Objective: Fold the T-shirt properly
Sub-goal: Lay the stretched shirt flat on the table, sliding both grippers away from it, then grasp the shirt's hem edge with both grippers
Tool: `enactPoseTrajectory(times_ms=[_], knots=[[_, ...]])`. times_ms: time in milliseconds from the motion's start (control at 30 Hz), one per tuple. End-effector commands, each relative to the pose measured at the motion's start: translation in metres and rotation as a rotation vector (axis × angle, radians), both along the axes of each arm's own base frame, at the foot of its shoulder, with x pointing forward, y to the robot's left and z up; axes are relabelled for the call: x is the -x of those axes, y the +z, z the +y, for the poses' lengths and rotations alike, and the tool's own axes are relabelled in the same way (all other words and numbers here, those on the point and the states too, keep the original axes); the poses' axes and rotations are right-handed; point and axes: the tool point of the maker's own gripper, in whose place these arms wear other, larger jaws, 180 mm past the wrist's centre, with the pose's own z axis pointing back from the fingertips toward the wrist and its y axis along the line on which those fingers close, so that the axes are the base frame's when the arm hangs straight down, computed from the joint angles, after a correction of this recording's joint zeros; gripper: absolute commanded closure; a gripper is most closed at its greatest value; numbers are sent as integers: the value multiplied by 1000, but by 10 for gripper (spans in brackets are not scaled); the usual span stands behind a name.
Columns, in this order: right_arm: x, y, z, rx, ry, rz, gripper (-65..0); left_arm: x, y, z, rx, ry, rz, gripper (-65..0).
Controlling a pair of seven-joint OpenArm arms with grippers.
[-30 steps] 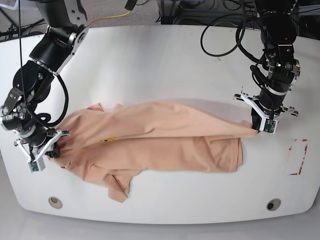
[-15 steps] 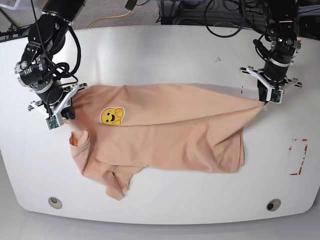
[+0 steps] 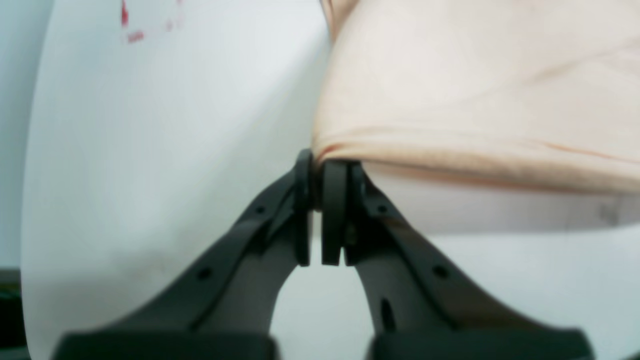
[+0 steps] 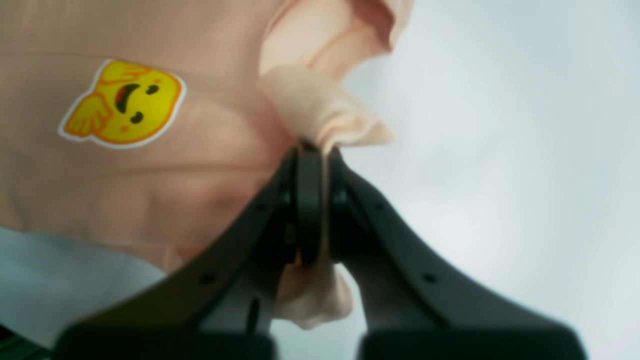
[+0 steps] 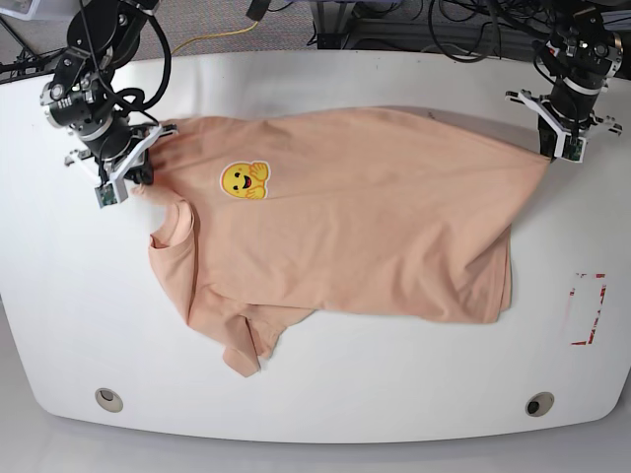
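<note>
The peach T-shirt [image 5: 355, 227] is spread out over the white table [image 5: 315, 394] with its back edge held up, chest up, with the yellow smiling-face print [image 5: 245, 180] near its upper left. My right gripper [image 5: 138, 169] is shut on the shirt's shoulder at the far left; in the right wrist view the gripper [image 4: 315, 150] pinches bunched cloth beside the print [image 4: 122, 104]. My left gripper [image 5: 557, 153] is shut on the hem corner at the far right; in the left wrist view the gripper [image 3: 316, 165] clamps the shirt's edge [image 3: 450, 100]. One sleeve [image 5: 246, 350] lies crumpled at the front left.
A red marked rectangle [image 5: 587, 307] is on the table at the right, also seen in the left wrist view [image 3: 131, 25]. Two round holes [image 5: 108, 398] [image 5: 538, 404] sit near the front edge. Cables [image 5: 424, 20] lie beyond the back edge.
Both grippers have moved toward the table's back, pulling the shirt's upper layer open. The shirt has gone from folded over to opened out, its back edge still held up off the table, and the print has come into full view.
</note>
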Motion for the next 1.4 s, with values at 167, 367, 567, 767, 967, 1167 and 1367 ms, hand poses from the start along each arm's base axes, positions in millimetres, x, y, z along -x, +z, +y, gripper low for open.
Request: enactPoseTrajectory(times_ms=[167,367,567,767,967,1167,1367], knots=[[21,-11,5,-14,3,37,0,21,7,27,-46,54,10,0],[22,-9,-7,1,-36,33,0,27,16,50,-85,111,0,0],[23,-6,-14,4,-56,25,-193,29,14,53,-86,116,8,0],[22,-4,-12,5,-44,19,-523,28,15,52,-87,112,5,-249],[-4,12,-10,-4,-42,-52,-525,21,14,42,-73,78,1,-450],[-56,23,11,-26,52,-108,-525,1,22,31,-59,17,-40,-451],[-108,21,14,-92,72,-102,-525,-22,40,32,-53,21,-120,-451]])
